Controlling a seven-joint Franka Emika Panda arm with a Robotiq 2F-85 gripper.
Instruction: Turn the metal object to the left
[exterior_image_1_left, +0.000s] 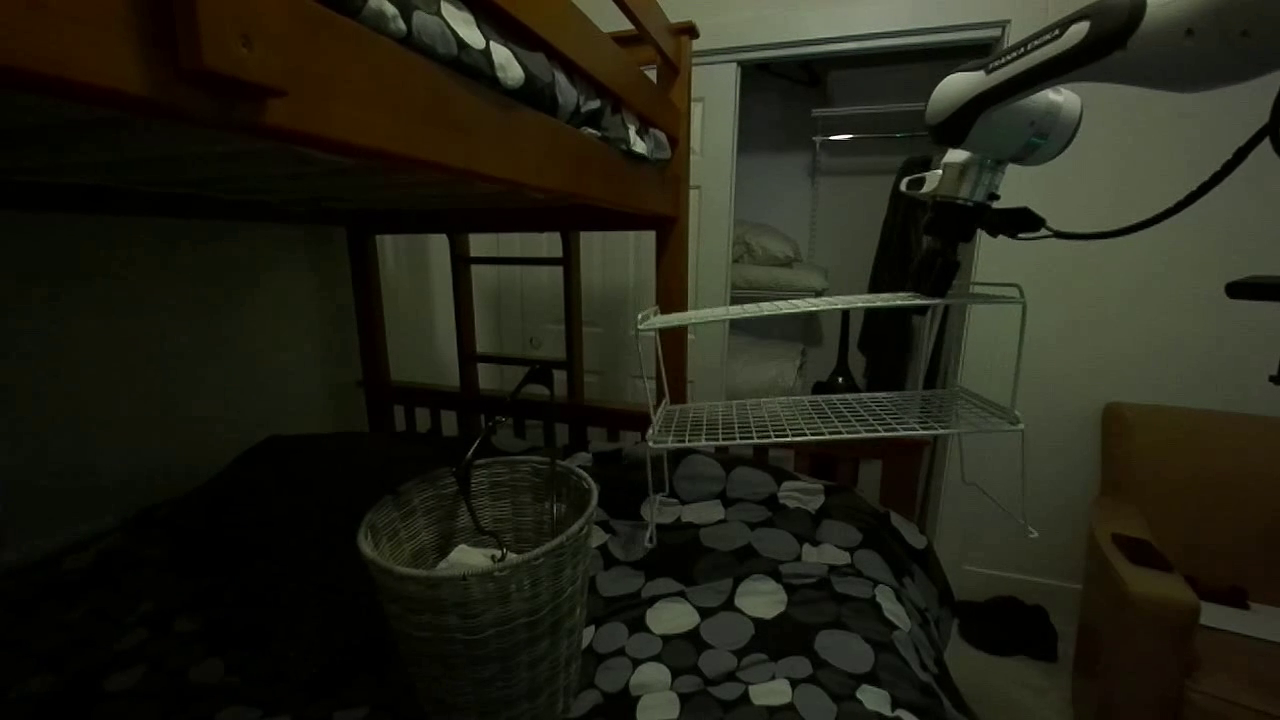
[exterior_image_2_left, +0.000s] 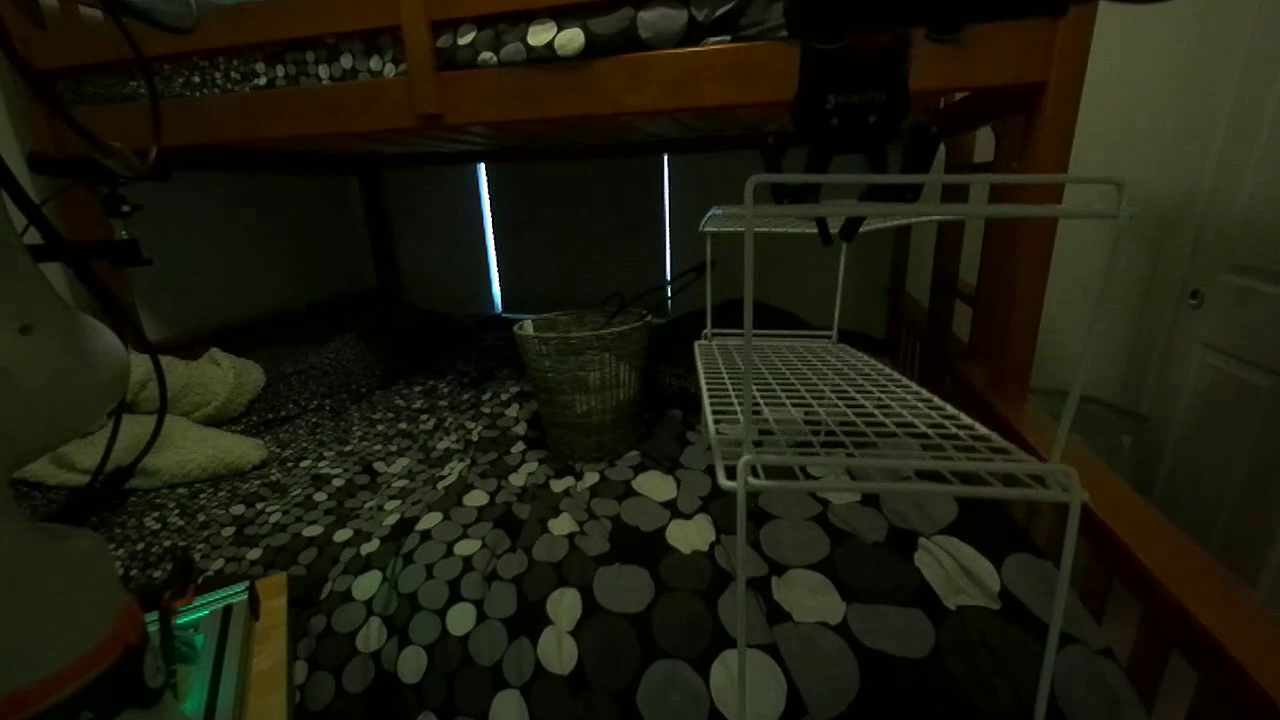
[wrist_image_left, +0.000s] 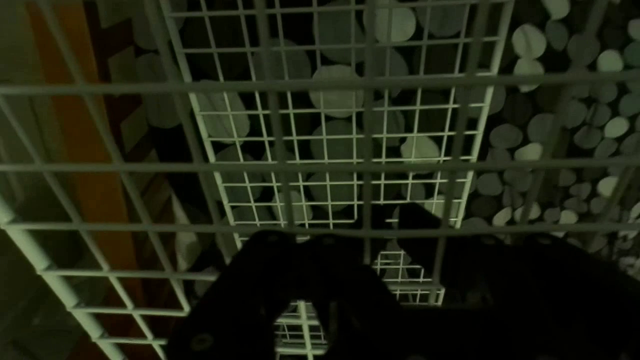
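Claw (exterior_image_2_left: 837, 233): pointing down at the rack, tips poking through the mesh of the top shelf (exterior_image_1_left: 800, 308). Fingers nearly together, thin gap between tips; a wire is pinched.
Rack (exterior_image_1_left: 835, 418): white metal wire, two tiers, legs down, over the spotted bedding (exterior_image_2_left: 600, 585). Right of the basket (exterior_image_1_left: 490, 620) in both exterior views, apart from it. Can't tell if its feet touch anything.
Lower shelf (exterior_image_2_left: 855, 400): beneath the top one, visible through its mesh in wrist view, bedding under it.
Basket: woven, round, upright on the bedding; dark curved piece (exterior_image_1_left: 466, 475) and pale cloth (exterior_image_1_left: 470, 557) inside.
Bunk bed (exterior_image_1_left: 480, 130): wooden, upper rail above the basket, ladder (exterior_image_1_left: 570, 330) behind it.
Closet (exterior_image_1_left: 845, 205): open, behind the rack, pale pillows (exterior_image_1_left: 766, 262) on a shelf.
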